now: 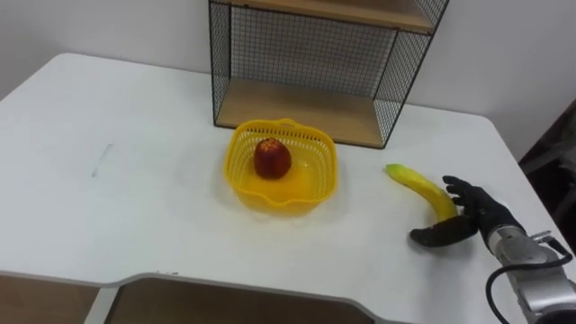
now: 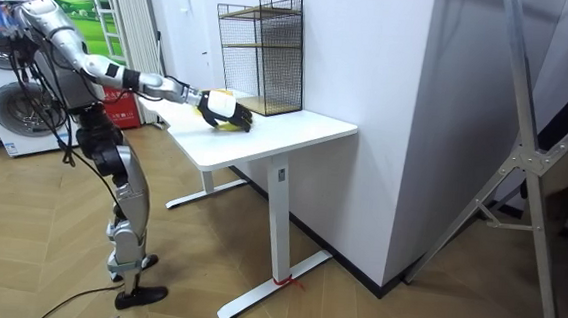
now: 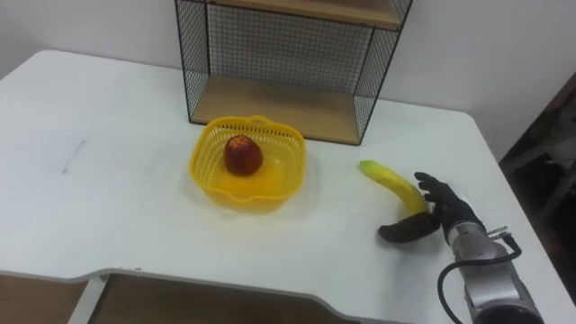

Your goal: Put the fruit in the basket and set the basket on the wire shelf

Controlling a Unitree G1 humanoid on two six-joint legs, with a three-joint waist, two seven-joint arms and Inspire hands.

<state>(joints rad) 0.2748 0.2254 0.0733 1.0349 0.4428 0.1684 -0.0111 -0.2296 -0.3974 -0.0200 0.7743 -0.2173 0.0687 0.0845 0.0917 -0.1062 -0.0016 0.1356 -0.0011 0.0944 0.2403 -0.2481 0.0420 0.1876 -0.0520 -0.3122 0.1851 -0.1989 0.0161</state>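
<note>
1 curved banana point(image 1: 416, 183) (smooth-skinned), right hand point(image 1: 480, 216) open beside it.

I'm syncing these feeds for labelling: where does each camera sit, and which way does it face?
Left eye view: on the robot's head, looking down at the white table, yellow basket holding an apple, and wire shelf; the right hand, open beside the banana, shows lower right.
Right eye view: beside it on the head, same scene, same hand.
Room view: standing off in the room, side-on to the whole robot reaching over the table.
All share table, shelf, banana and hand.
</note>
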